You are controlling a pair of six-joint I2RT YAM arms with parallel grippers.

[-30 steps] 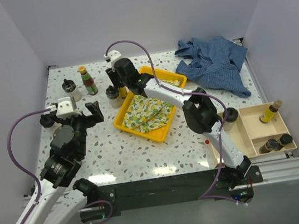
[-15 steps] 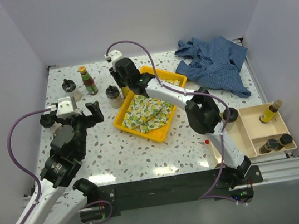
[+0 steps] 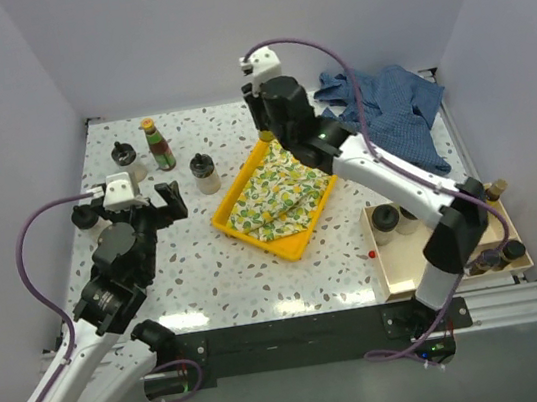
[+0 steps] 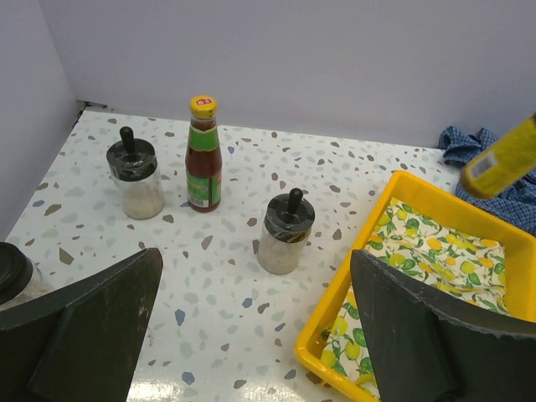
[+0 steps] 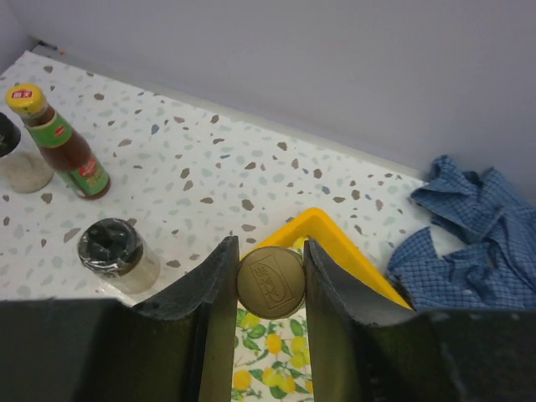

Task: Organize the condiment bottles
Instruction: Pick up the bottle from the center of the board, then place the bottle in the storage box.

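Above far corner of tray (image 5: 356,264), right hand (image 5: 269,258) clamping condiment bottle (image 5: 270,283)

Tray (image 3: 254,240) and jar (image 3: 206,173) mid-table, near tabletop (image 3: 261,283) free

A yellow tray (image 3: 254,241) lined with a lemon-print cloth (image 3: 273,195) sits in the middle of the speckled counter (image 3: 261,288). The right pincer (image 3: 266,137) hangs closed over the tray's far corner, with a slim bottle (image 3: 267,138) barely showing under the wrist. The left pincer (image 3: 126,210) is spread wide near the left edge. Beyond it stand a green bottle (image 3: 158,147), one squat jar (image 3: 124,163) and another jar (image 3: 206,173). A blue shirt (image 3: 387,112) lies at the far right. A beige box (image 3: 452,232) at the near right holds a black-lidded jar (image 3: 387,223) and an amber bottle (image 3: 495,190).
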